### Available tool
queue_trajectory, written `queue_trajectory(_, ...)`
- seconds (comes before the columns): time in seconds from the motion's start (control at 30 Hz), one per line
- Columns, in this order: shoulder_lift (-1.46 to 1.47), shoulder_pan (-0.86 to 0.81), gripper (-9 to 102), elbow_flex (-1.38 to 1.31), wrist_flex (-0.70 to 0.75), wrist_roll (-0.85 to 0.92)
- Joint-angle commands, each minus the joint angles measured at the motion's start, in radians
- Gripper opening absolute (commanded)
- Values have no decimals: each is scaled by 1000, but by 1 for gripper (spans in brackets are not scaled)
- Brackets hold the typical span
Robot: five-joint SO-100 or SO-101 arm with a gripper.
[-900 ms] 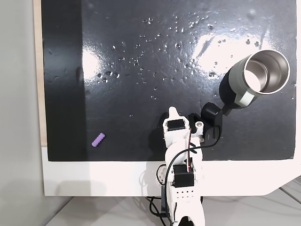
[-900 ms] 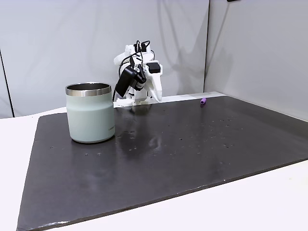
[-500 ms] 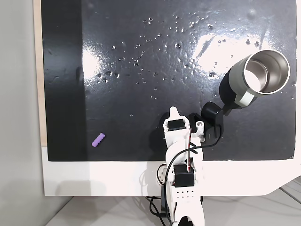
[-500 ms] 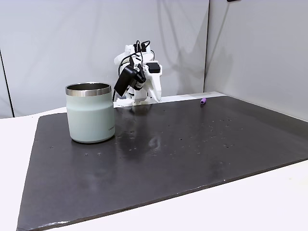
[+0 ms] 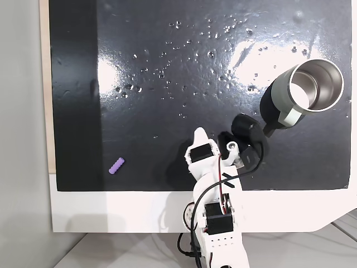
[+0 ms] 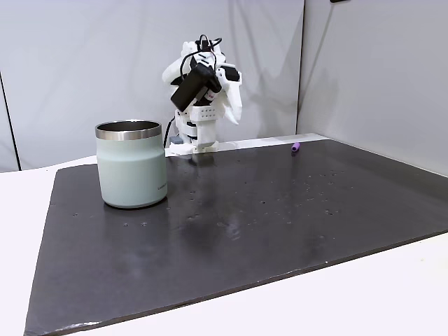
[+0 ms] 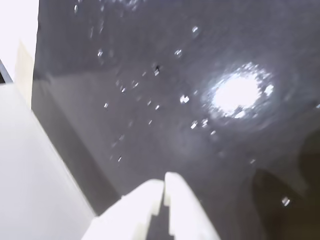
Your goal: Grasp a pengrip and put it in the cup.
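1. Pengrip (image 5: 116,166): small light-purple ribbed cylinder, lower left of a fixed view that looks down, lying on the dark mat (image 5: 167,67) near its bottom edge. In another fixed view (image 6: 295,147) it sits at right of centre, near the mat's far edge. Untouched.
2. My claw (image 7: 164,181): bottom centre of the wrist view, two white fingertips pressed together with only a thin seam between them, pinching nothing. It is raised off the mat; the arm (image 5: 215,167) stands lower centre in the view from above, well apart from the pengrip.
3. Cup (image 5: 305,92): metal tumbler, right of that view, upright, shiny inside empty; left of centre in the side view (image 6: 131,164).
4. Step in hand, my judgement: reaching for the pengrip. To do it well I should swing towards the frame's lower left, spread the fingers before descending, and line them across the cylinder's short width so it cannot roll away.
5. Writing: no brand or label legible; a faint mark low on the cup's wall is too small to read.
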State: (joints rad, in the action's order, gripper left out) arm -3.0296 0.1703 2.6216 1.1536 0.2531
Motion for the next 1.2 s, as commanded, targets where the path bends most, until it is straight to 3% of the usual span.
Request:
queue_trajectory(0.0,187,41,1,-255,37,-67)
queue_trajectory(0.47,963,403,1,-1003,370,-430)
queue_trajectory(0.73,1244,581,4,-1141,417,-511)
queue_trajectory(1.17,1528,746,20,-1180,437,-525)
